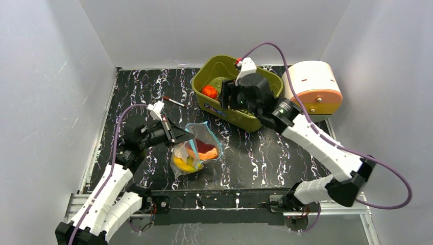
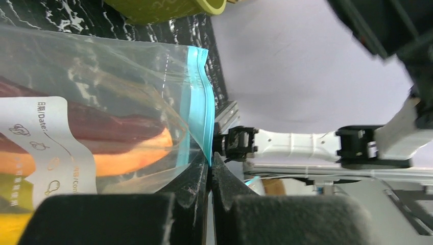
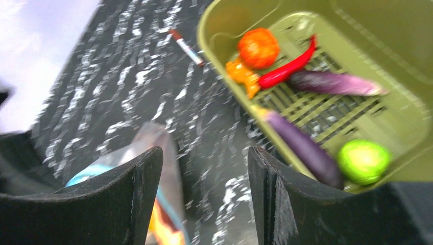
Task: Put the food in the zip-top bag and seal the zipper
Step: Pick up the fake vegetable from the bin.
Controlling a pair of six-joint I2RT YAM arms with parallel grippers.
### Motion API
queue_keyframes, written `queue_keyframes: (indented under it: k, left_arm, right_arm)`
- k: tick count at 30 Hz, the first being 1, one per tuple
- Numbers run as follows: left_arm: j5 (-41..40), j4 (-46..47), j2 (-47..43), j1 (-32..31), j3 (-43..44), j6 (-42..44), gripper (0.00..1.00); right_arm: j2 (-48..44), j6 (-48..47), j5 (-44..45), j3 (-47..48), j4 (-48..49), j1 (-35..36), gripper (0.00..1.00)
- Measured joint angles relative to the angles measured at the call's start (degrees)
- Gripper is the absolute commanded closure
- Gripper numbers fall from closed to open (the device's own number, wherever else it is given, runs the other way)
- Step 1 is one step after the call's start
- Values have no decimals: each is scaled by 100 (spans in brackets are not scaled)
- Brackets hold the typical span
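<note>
Legible markings, left wrist view only:
- White label panel [image 2: 51, 138] printed on front of zip-top bag [image 2: 127, 66]: header reads "日期/Date:".
- Below header: small outline food pictograms, no txt.
- Second line near panel's right edge starts "/Con…"; remainder cut off, unreadable.

Top view: sticker [image 1: 212, 107] on outer wall of olive-green tub [image 1: 245, 122]; too small to read.

Right wrist view: no readable txt.
</note>
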Motion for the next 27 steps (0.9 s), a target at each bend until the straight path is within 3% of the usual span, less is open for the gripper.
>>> queue_keyframes:
  k: [10,19,27]
  left_arm:
    - [-413,-1473,35,0,710,1556,100]
    - [-1246,-1346,-955,0,-168,1259,100]
    - [-1628,-1919,-822,0,-63,1003,100]
  right_arm:
    - [1934,-1552,-203,1187,140,-1357,39]
    - [3440,-1690,-968,1615,326,-2229,41]
    - [4457,-1989,-400,2391,-168,-2304,32]
